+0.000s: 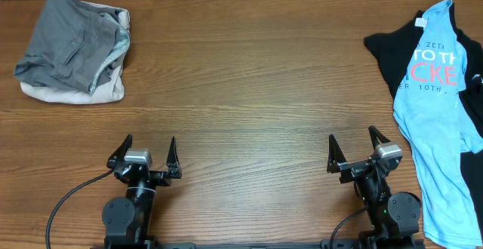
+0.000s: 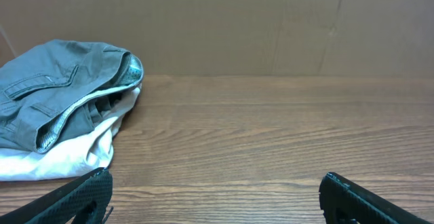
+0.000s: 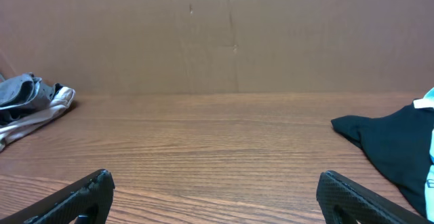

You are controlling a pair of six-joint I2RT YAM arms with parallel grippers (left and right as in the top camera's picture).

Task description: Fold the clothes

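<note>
At the near table edge both arms sit parked: left gripper [image 1: 149,145] and right gripper [image 1: 352,139] each with jaws spread wide, nothing between them, nothing touched. It reads as a ready pose, with the next fold not yet begun. Nearest work is the light blue T-shirt [image 1: 434,106], just beside the right arm at the right edge, lying lengthwise and rumpled with the lettering up, partly out of the overhead view. It lies over a black shirt [image 1: 383,53], so it likely has to come off first. Far-left corner, well apart from both arms: a grey piece [image 1: 68,45] folded on top of a folded cream piece [image 1: 72,94] — a small stack. Wood-grain table [image 1: 249,75] is flat, with open space mid-table to spread a garment. A plain brown board wall [image 2: 271,27] backs the far side.
</note>
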